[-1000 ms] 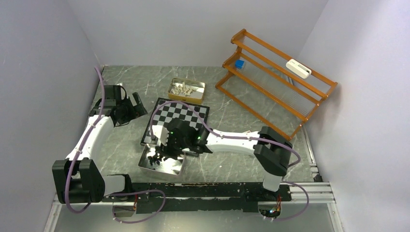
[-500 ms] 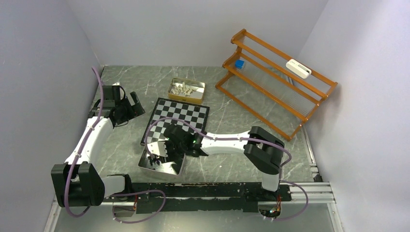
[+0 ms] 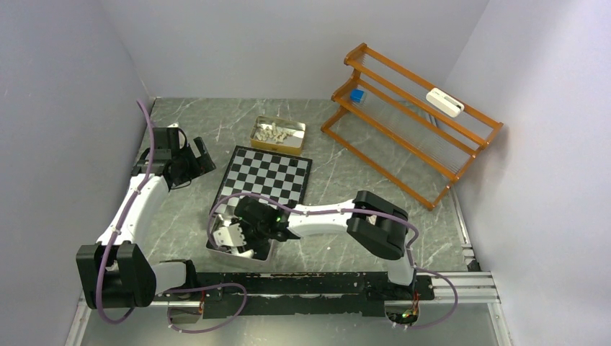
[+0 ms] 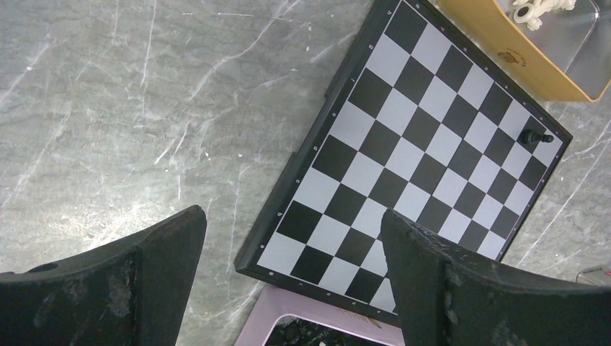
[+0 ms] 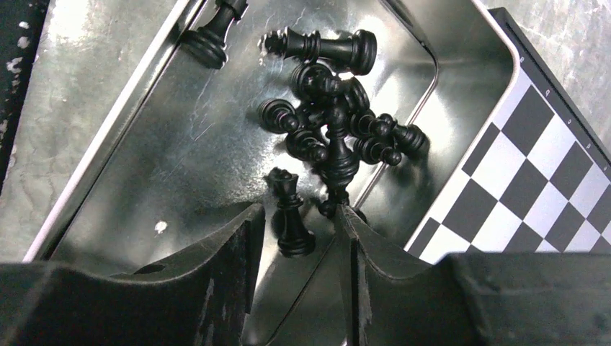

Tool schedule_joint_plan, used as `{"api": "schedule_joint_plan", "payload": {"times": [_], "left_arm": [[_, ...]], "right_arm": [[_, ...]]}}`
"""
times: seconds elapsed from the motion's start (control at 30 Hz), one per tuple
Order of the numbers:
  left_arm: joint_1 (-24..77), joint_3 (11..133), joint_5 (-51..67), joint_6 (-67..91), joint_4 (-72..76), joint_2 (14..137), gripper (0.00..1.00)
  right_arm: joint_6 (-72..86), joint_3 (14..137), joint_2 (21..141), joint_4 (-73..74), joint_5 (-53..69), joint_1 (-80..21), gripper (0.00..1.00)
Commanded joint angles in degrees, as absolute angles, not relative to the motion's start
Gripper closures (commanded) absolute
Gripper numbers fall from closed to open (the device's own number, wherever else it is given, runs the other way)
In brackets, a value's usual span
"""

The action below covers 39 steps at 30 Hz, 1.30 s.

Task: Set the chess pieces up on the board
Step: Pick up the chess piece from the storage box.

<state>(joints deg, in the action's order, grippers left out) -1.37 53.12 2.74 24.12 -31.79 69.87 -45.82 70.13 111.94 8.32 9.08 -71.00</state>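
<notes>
The top view sits high behind the near edge, looking down over the whole table [image 3: 339, 173]. The left wrist looks down on the board [image 4: 432, 144]; the right wrist, close over the tray [image 5: 166, 180], shares a board corner.

Twin arms of one build: the left arm [image 3: 133, 205] and right arm [image 3: 324, 213] wear smooth white link shells between blocky black joint housings [image 3: 378, 229]. A lilac cable [image 3: 149, 126] loops loosely along each. Small green lights [image 3: 277, 215] glow at the right wrist. The left gripper [image 4: 292, 220] and right gripper [image 5: 299, 216] carry thick, wedge-shaped matte-black fingers [image 4: 130, 277], scuffed with pale flecks and scratches.
</notes>
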Motion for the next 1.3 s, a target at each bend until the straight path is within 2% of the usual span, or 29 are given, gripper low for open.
{"api": "schedule_joint_plan", "payload": {"times": [0.0, 0.4, 0.57, 0.97, 1.27], "left_arm": [[-1.8, 53.8, 3.2, 24.4, -31.9, 69.0, 0.05], [-1.8, 53.4, 4.0, 24.3, -31.5, 68.6, 0.07], [-1.8, 53.6, 4.2, 24.1, -31.7, 68.9, 0.07], [-1.8, 53.4, 4.5, 24.0, -31.5, 68.0, 0.07], [-1.8, 52.7, 7.2, 23.2, -30.3, 67.1, 0.08]], "right_arm": [[-46.9, 71.8, 114.0, 11.1, 6.9, -71.2, 0.56], [-43.1, 73.0, 114.6, 19.1, 5.0, -71.9, 0.6], [-43.1, 73.5, 115.3, 20.3, 6.1, -71.8, 0.65], [-42.9, 76.7, 118.9, 23.5, 5.3, -71.9, 0.66], [-42.5, 73.4, 116.1, 20.6, 6.2, -71.8, 0.8]]}}
